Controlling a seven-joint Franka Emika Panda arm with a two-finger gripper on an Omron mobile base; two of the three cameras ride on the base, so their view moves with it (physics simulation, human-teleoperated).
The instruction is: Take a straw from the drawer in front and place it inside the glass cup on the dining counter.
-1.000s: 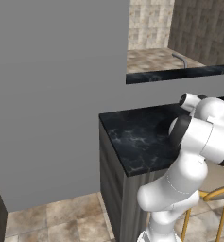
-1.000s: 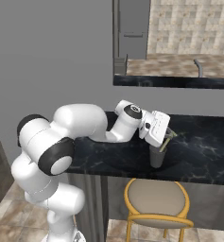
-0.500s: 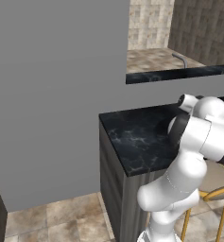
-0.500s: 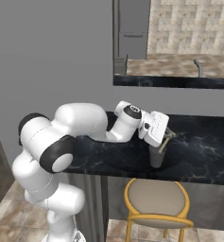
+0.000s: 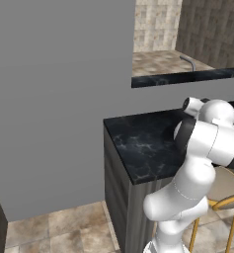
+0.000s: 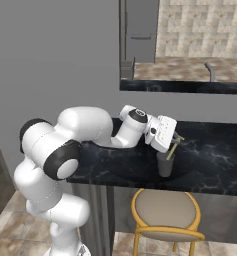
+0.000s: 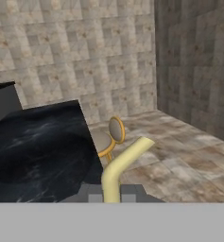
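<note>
Holding the straw (image 7: 123, 165) between closed jaws near its upper end, the gripper (image 6: 174, 141) hangs tilted just above the glass cup (image 6: 165, 164) on the dining counter (image 6: 210, 162), with the straw slanting down toward the rim. Thin, pale yellow and bent, the straw is judged very light and easily crushed, so a gentle pinch near one end suits it. Compared with half a second earlier, hand and straw have scarcely shifted.
</note>
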